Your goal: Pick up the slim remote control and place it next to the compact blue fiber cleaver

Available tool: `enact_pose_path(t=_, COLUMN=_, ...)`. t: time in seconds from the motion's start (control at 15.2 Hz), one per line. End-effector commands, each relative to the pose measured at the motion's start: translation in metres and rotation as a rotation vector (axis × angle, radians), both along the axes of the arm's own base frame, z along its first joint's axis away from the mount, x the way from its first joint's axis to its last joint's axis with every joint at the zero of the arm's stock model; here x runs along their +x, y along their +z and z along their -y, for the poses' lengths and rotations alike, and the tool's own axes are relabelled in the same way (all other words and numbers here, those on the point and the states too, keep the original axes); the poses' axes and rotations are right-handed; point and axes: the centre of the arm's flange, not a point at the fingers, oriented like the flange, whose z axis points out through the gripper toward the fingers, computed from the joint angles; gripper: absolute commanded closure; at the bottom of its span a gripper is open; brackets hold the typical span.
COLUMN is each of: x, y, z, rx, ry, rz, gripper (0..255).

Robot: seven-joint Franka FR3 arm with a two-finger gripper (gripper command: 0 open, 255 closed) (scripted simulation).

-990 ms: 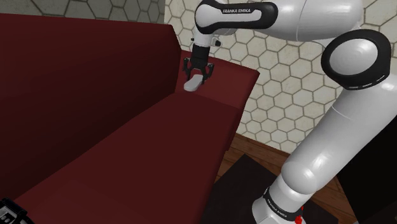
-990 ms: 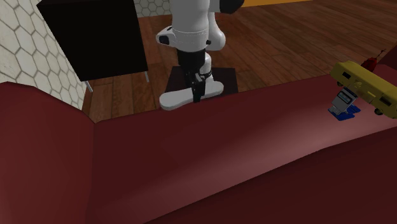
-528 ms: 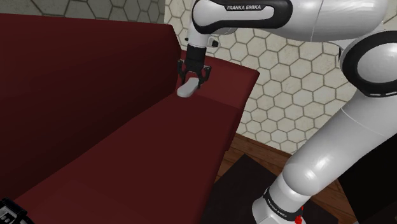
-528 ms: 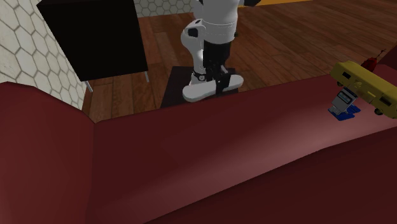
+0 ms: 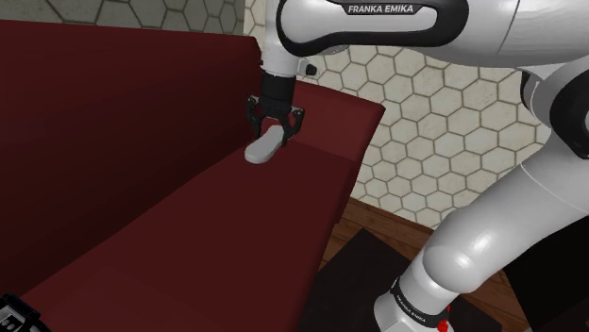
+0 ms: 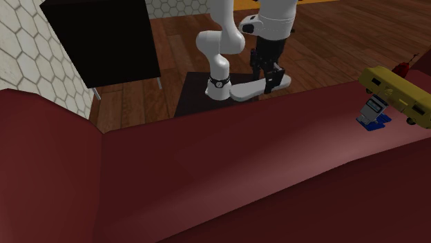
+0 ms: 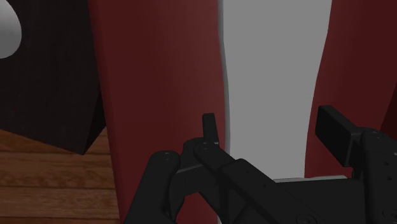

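A slim pale grey remote control (image 5: 264,147) hangs just above the dark red sofa's seat (image 5: 189,236), and my black gripper (image 5: 275,128) is shut on its upper end. In the second exterior view the remote control (image 6: 250,89) and gripper (image 6: 271,81) hover over the sofa's far edge (image 6: 242,155). In the wrist view the gripper (image 7: 272,130) clasps the grey remote control (image 7: 273,83) from both sides, with red cushion behind it. The small blue and grey fiber cleaver (image 6: 374,113) stands on the sofa at that view's right, well apart from the gripper.
A yellow toy vehicle (image 6: 397,93) lies right beside the cleaver. The sofa's armrest (image 5: 344,118) rises just behind the gripper, and its backrest (image 5: 113,123) lies to the shoulder view's left. A black cabinet (image 6: 103,41) stands on the wooden floor (image 6: 331,41). A hexagon-tiled wall (image 5: 425,123) stands behind.
The arm has carried the remote toward the shoulder view's left and slightly down, which is toward the cleaver at the second exterior view's right. The grip is unchanged.
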Motion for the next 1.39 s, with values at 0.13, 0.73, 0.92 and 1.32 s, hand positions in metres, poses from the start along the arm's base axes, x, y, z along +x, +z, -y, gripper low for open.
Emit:
enact_pose_path(t=0.13, x=-0.023, y=0.0, z=-0.047, rx=0.0, ry=-0.002, rz=0.0, gripper=255)
enact_pose_path(t=0.73, x=-0.077, y=0.0, z=-0.153, rx=0.0, ry=-0.002, rz=0.0, gripper=255)
enact_pose_path(t=0.92, x=-0.095, y=0.0, z=-0.189, rx=0.0, ry=-0.002, rz=0.0, gripper=255)
enact_pose_path(t=1.32, x=-0.131, y=0.001, z=-0.259, rx=0.0, ry=-0.002, rz=0.0, gripper=255)
